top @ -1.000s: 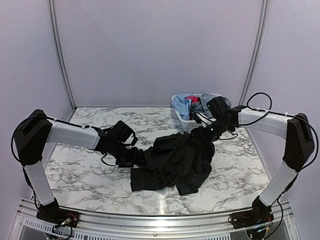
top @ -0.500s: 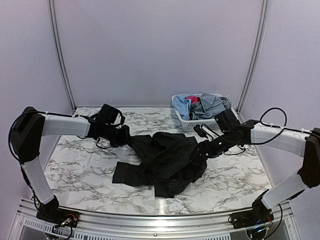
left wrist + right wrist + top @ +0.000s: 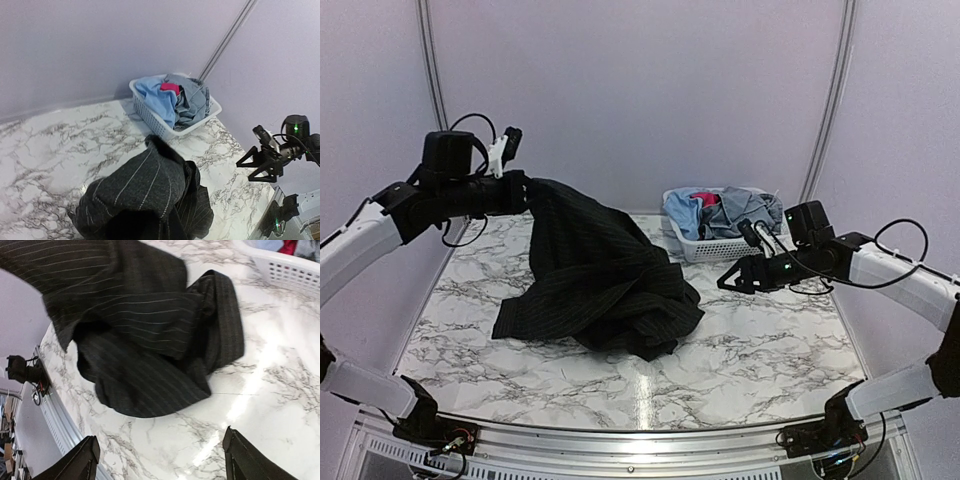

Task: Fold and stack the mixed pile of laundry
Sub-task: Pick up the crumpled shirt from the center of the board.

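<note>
The large black pinstriped shirt (image 3: 605, 290) hangs from my left gripper (image 3: 523, 190), which is shut on one end of it, high above the table's left side. The shirt's lower part lies bunched on the marble. In the left wrist view the shirt (image 3: 145, 190) covers the fingers. My right gripper (image 3: 732, 276) is open and empty, low over the table, just right of the shirt. Its fingertips (image 3: 84, 460) frame bare marble in front of the shirt (image 3: 150, 340). The rest of the mixed laundry pile, light blue (image 3: 155, 95), grey-blue (image 3: 194, 97) and pink-red (image 3: 170, 87) pieces, lies in the basket.
The white lattice basket (image 3: 698, 247) stands at the back right, behind my right gripper; its wall (image 3: 292, 270) shows at the top right of the right wrist view. Pale walls with metal rails close the table at the back and sides.
My left gripper has shut on the shirt and carried it up and to the left, dragging the cloth left. The right gripper has drawn back to the right, clear of the shirt.
</note>
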`<state>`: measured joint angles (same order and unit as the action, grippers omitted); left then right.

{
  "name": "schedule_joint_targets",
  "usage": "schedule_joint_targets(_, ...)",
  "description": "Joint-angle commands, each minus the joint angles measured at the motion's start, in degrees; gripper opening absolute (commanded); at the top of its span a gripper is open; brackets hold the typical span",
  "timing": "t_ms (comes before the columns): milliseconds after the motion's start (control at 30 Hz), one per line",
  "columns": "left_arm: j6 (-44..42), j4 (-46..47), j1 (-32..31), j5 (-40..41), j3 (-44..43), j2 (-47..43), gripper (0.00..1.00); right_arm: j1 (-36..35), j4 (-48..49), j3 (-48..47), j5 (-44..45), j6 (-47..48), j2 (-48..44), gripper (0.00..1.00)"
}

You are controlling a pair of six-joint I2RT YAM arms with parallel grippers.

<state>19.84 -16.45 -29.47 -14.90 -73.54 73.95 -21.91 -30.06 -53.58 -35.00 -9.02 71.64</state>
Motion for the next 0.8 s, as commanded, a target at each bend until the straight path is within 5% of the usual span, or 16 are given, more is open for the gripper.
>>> schedule_joint_targets(0,-8.06,-5.63,0.12,2.4,-2.68,-4.89,0.0,1.98,5.18,-3.05,3.01,-0.34,4.66,0.81)
schedule_joint_targets(233,-6.37,-8.75,1.58,8.22,5.69,-6.52,0.0,-0.24,14.13,-4.5,2.21,-3.82,17.49,0.8)
schedule_joint_targets(533,-3.58,-11.16,4.37,13.6,9.59,-8.11,0.0,-5.16,11.83,-16.62,17.47,-3.35,31.29,0.74)
schedule_joint_targets(767,-2.71,-11.42,5.7,13.96,9.19,-6.52,0.0,-6.54,10.99,-24.09,19.15,-2.42,40.26,0.71)
